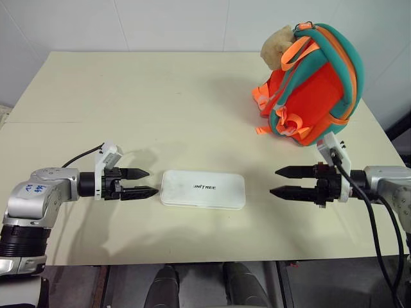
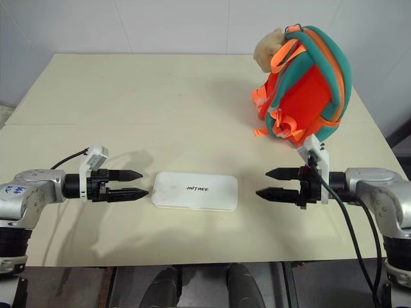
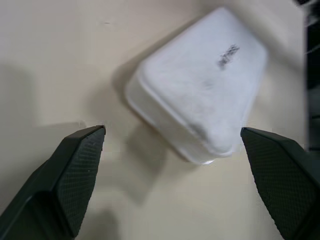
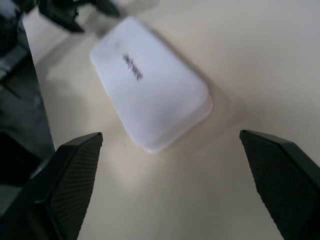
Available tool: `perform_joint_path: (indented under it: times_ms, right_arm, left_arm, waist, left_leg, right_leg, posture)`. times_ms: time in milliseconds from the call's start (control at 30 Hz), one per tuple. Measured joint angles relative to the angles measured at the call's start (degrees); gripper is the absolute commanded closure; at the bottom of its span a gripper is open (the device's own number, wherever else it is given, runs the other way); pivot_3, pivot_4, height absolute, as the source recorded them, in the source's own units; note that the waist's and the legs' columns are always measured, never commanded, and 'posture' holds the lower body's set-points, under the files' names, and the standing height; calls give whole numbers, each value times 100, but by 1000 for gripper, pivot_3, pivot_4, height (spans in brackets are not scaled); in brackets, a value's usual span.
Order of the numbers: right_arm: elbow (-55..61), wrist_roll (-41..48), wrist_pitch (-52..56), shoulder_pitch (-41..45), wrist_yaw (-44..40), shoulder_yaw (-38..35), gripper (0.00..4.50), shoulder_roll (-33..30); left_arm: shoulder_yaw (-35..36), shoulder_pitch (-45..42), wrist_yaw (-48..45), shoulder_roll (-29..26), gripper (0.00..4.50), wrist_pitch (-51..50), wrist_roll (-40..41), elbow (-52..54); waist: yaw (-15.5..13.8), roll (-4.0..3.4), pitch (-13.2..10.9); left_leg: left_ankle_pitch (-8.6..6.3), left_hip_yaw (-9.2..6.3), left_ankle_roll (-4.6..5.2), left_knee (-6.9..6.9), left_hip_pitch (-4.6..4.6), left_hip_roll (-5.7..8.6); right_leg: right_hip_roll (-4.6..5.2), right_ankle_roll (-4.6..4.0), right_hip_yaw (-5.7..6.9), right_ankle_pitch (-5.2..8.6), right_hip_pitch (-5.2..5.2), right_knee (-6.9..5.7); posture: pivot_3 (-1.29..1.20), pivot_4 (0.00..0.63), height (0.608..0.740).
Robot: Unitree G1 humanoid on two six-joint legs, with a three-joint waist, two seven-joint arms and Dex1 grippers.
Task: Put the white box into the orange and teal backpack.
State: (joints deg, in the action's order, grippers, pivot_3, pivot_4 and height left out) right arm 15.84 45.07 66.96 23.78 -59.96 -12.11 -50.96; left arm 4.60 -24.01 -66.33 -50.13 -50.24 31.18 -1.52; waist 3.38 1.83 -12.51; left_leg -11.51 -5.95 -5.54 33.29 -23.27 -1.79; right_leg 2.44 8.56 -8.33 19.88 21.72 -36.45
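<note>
The white box (image 1: 203,189) lies flat on the cream table (image 1: 160,109), near the front edge, dark lettering facing up. My left gripper (image 1: 149,182) hovers just off its left end, open, nothing between the fingers. My right gripper (image 1: 277,181) points at the box's right end from a short gap away, also open and empty. In the wrist views the white box (image 3: 200,95) and again the white box (image 4: 150,87) lie ahead of the spread fingers. The orange and teal backpack (image 1: 314,83) stands upright at the back right, a tan plush toy (image 1: 277,46) at its top.
The table's front edge (image 1: 192,262) runs close below the box. A dark cable (image 1: 379,231) hangs from my right arm. A white wall rises behind the table. Bare tabletop stretches between the box and the backpack.
</note>
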Motion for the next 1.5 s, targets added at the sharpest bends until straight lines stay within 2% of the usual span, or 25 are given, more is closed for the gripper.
perform_joint_path:
  times_ms: [100,233,367,567,1067,1300,1500]
  right_arm:
    - [219,545,801,278,520,-108,0,318]
    - [305,842,1337,397,1173,-75,0,785]
    - [321,889,1445,404,1451,207,0,965]
    - [414,822,1432,366,1840,712,0,1209]
    - [428,755,1036,282,2059,853,0,1351]
    - [394,752,902,254,2061,882,0,1351]
    - [389,779,930,266,2066,854,0,1306]
  left_arm:
    - [-16,-251,49,6,19,-612,149,-264]
    - [-11,-348,341,19,19,-1206,247,-395]
    - [-11,-346,545,71,19,-1758,449,-311]
    - [-43,-334,747,272,19,-1929,541,-62]
    - [-349,-475,909,534,19,-1996,561,58]
    - [-208,-804,1002,995,19,-2705,815,-359]
    - [-218,-881,1081,1085,19,-2861,858,-375]
  waist:
    - [-13,1,-1]
    - [-15,3,0]
    - [-18,3,0]
    - [-20,3,0]
    - [-36,8,5]
    - [-40,9,5]
    - [-37,9,5]
  left_leg:
    - [0,-3,0,-3,-5,1]
    - [-1,-3,-1,-4,-14,2]
    - [-1,-4,-1,-4,-23,1]
    - [-1,-3,-2,-2,-23,1]
    - [-1,-3,-2,3,2,3]
    - [-2,-4,-2,11,1,5]
    - [-2,-6,-3,8,0,5]
  right_leg:
    - [0,0,3,4,6,-1]
    - [2,2,3,5,14,1]
    - [1,2,4,5,27,-3]
    - [1,2,4,5,27,-6]
    - [2,1,4,5,-6,2]
    - [3,5,5,3,-10,3]
    - [4,5,6,3,-9,3]
  posture:
    - [0,150,740]
    - [0,150,740]
    - [0,150,740]
    - [0,150,740]
    - [0,150,740]
    - [0,150,740]
    - [0,150,740]
